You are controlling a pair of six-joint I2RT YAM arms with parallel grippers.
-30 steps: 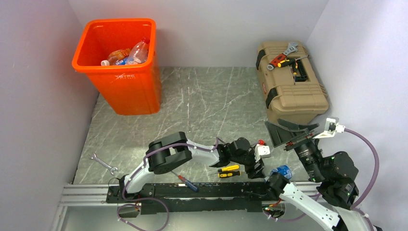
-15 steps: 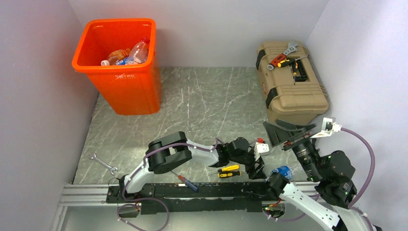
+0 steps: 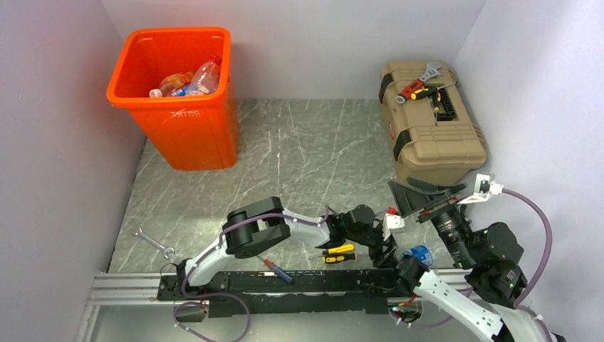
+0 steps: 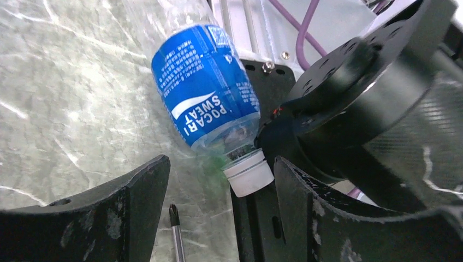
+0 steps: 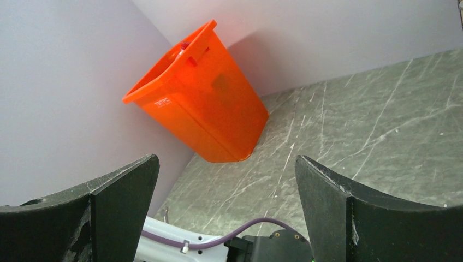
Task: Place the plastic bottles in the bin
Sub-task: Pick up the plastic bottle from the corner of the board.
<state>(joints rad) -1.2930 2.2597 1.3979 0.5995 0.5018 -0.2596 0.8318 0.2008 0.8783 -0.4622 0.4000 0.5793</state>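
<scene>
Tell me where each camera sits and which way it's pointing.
Top external: fixed above and behind the arms, looking down on the table, bin and toolbox; both arms show.
Left wrist: on the left arm, aimed down at a blue-labelled bottle; its own fingers below.
Right wrist: on the right arm, facing across the table toward the bin; its own fingers show.
Shared: the bin, top and right wrist; the bottle, top and left wrist.

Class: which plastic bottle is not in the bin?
The blue-labelled Pocari Sweat bottle with a white cap, lying beside the right arm's base; the others are inside the orange bin.
</scene>
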